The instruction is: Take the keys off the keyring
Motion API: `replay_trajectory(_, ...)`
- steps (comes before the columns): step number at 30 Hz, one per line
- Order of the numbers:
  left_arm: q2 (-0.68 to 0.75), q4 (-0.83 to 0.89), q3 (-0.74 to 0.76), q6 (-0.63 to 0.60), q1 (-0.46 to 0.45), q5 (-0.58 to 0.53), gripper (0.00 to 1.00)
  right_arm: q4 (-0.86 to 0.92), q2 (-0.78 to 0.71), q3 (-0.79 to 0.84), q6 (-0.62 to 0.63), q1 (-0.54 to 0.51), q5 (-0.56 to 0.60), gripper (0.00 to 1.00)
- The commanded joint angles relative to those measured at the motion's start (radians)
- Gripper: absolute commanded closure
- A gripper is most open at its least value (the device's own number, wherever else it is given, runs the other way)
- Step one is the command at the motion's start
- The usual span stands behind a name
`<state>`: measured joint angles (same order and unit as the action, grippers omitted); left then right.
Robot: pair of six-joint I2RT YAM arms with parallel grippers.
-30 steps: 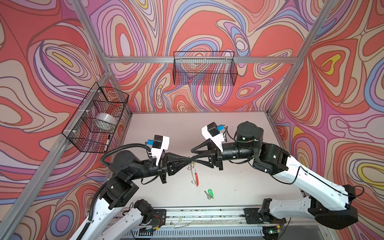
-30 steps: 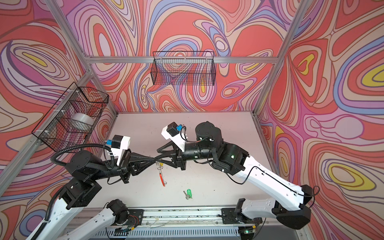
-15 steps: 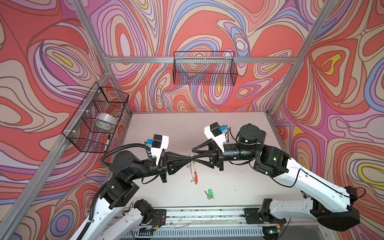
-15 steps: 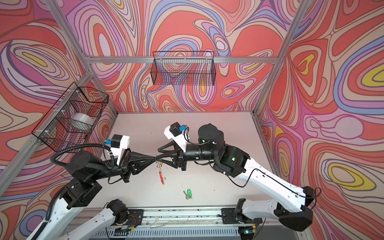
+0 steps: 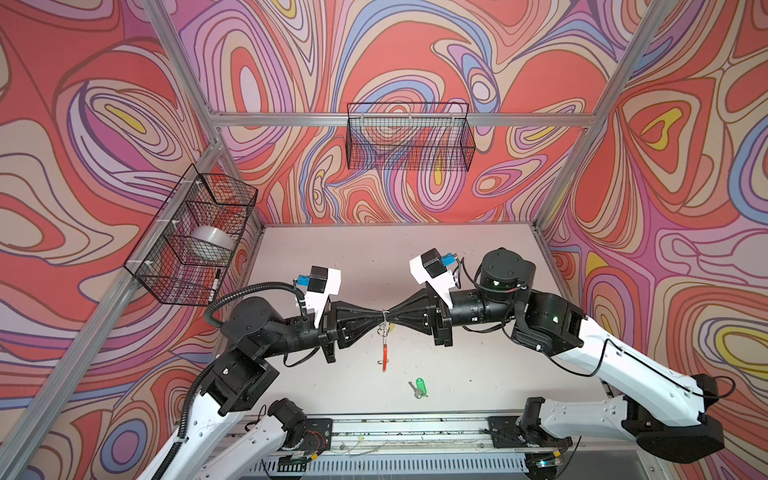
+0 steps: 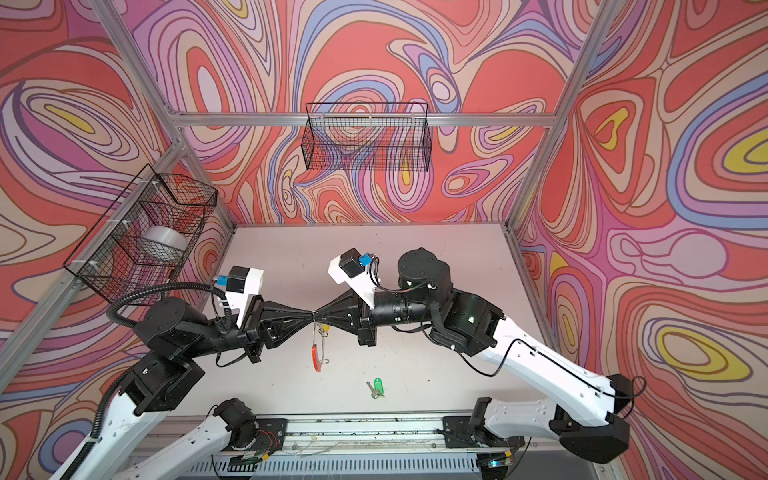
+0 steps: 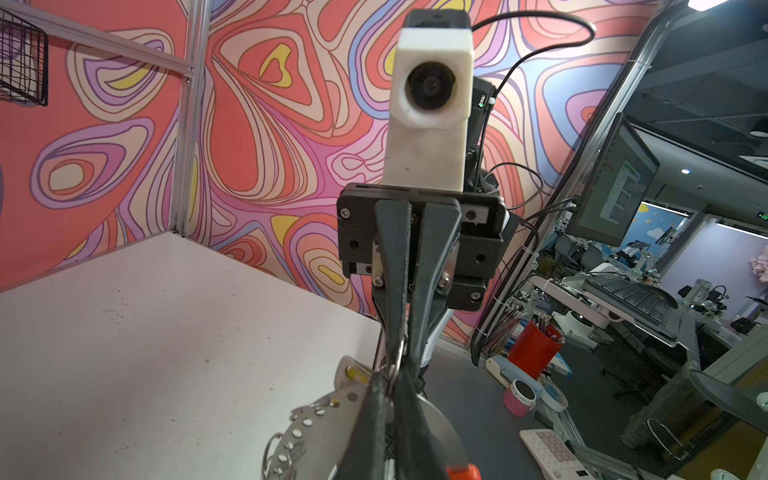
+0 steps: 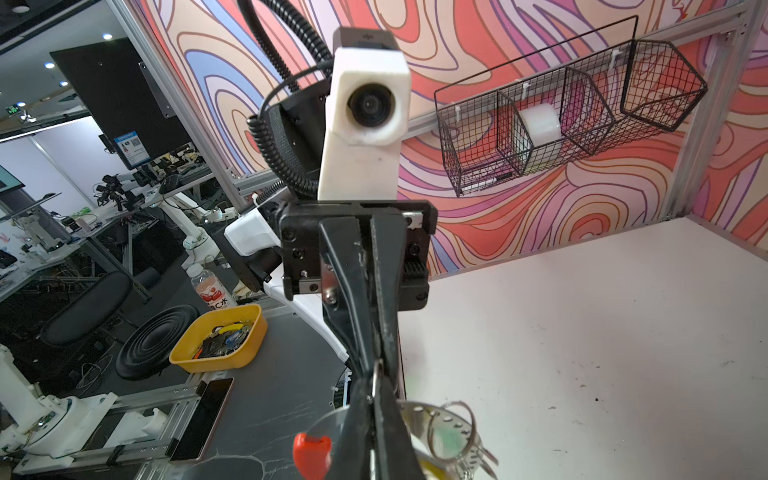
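In both top views we see the left gripper (image 5: 381, 323) pointing toward 3 o'clock and the right gripper (image 5: 390, 323) pointing toward 9 o'clock. They meet tip to tip above the middle of the table (image 5: 478, 365). A small split ring (image 8: 376, 374) sits right where they meet.

The right gripper's fingers (image 7: 395, 257) are pressed together on that ring. The left gripper's fingers (image 7: 374, 419) lie almost together with a thin slit between them and the same ring at their tips. We cannot tell whether they actually pinch it.

The keyring (image 5: 385, 351) hangs edge-on from the meeting point toward 6 o'clock (its red segment is at the lower end). The yellow-tag key (image 6: 325, 328) shows just beside the keyring's top, at about 3 o'clock. The green-tag key (image 5: 419, 384) lies flat on the table at 5 o'clock from the keyring, apart from it.
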<state>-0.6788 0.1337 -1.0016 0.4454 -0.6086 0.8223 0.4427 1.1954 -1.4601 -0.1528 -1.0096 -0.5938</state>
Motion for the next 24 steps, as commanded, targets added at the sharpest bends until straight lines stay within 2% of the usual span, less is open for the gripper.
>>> replay_trajectory(1,-0.019,0.176,-0.075,-0.083,0.001,0.068,0.69,0.159,0.024,-0.074,0.072,-0.002,-0.032,1.00)
replay_trajectory(4,-0.051,0.288,-0.125,-0.130,0.001,0.099,0.69,0.260,0.049,-0.133,0.117,0.015,-0.080,1.00)
replay_trajectory(10,-0.070,0.303,-0.144,-0.132,0.001,0.160,0.70,0.373,0.090,-0.222,0.165,0.055,-0.150,1.00)
replay_trajectory(17,-0.079,0.280,-0.147,-0.115,0.001,0.130,0.70,0.380,0.109,-0.241,0.162,0.066,-0.201,1.00)
replay_trajectory(24,-0.103,0.230,-0.155,-0.085,0.001,0.156,0.71,0.368,0.133,-0.249,0.162,0.066,-0.223,1.00)
